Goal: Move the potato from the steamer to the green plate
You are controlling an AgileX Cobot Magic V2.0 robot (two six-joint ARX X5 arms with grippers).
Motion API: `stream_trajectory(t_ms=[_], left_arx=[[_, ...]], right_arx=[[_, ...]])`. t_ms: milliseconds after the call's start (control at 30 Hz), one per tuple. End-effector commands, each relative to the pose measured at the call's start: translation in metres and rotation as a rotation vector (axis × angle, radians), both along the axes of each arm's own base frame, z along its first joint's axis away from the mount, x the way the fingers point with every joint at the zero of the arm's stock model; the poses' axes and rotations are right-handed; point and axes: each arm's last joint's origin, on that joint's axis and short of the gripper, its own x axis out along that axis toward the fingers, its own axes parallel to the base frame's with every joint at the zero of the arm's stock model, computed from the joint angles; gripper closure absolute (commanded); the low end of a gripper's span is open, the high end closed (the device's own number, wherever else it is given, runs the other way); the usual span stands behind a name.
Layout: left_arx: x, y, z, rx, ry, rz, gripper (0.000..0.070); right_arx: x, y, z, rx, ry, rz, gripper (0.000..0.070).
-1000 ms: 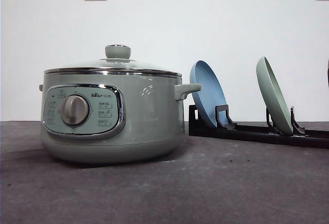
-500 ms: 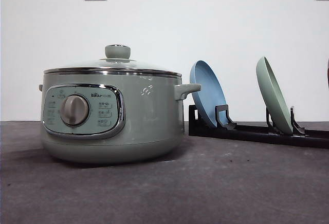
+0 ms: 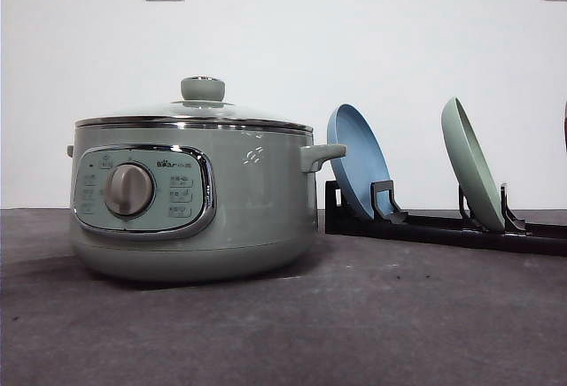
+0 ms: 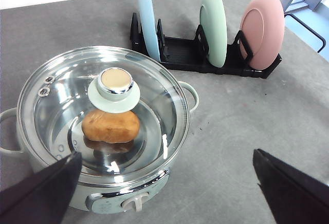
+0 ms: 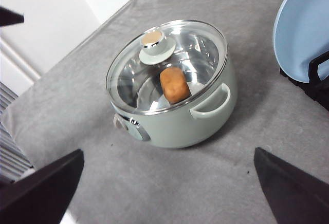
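The potato [image 4: 110, 125] lies inside the steamer [image 3: 190, 200], on the bare metal floor of the pot, directly under the closed glass lid [image 4: 103, 113]; the lid's knob [image 4: 116, 81] sits just above one end of it. In the left wrist view its long axis runs roughly level across the pot, parallel to the control-panel side. It is an orange-brown oval lump with a rough, matt skin, much smaller than the pot.

Both pairs of jaws are held wide apart and empty, well above the worktop [image 3: 399, 315], with the steamer between and beyond the fingertips in each wrist view. The left gripper [image 4: 169, 183] looks down almost straight over the lid and is judged the nearer; the right gripper [image 5: 169, 183] stands farther off, on the handle side.

The lid is judged to need lifting before the potato can be reached. The green plate [image 3: 471, 166] stands on edge in the rack [image 3: 443, 225], beside the steamer.
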Motion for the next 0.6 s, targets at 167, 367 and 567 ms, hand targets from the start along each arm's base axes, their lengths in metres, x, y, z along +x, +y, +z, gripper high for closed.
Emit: stream_trajectory(t_ms=[167, 367, 567], left_arx=[[0.0, -0.001, 0.005, 0.004, -0.023, -0.017, 0.0], [0.0, -0.001, 0.005, 0.01, -0.028, -0.021, 0.0], [0.0, -0.001, 0.005, 0.014, -0.031, -0.024, 0.0]], right_arx=[[0.026, 0.004, 0.0, 0.049, 0.075, -0.11, 0.0025], [0.069, 0.008, -0.004, 0.031, 0.129, -0.167, 0.0028], [0.129, 0.005, -0.004, -0.031, 0.185, -0.303, 0.0028]])
